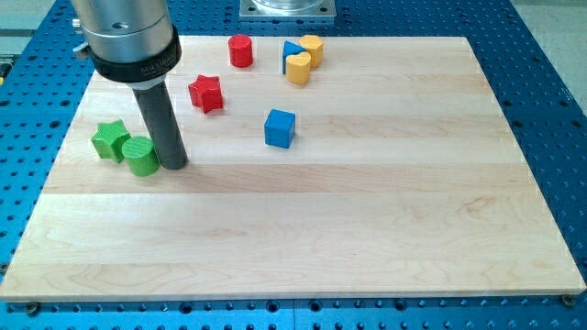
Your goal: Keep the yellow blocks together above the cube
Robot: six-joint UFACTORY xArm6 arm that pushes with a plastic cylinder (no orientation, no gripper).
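Note:
A blue cube [281, 127] sits on the wooden board [367, 220] left of centre. Above it, near the board's top edge, two yellow blocks touch each other: a heart-shaped one [297, 68] and a rounded one [313, 49]. A small blue block [289, 50] is wedged against their left side. My tip [175, 164] rests on the board at the view's left, touching or almost touching the right side of a green cylinder [141, 157]. It is far left of the cube and well below-left of the yellow blocks.
A green star [111, 139] lies against the green cylinder's upper left. A red star [207, 93] sits right of my rod. A red cylinder [240, 50] stands near the top edge. A blue perforated table [550, 92] surrounds the board.

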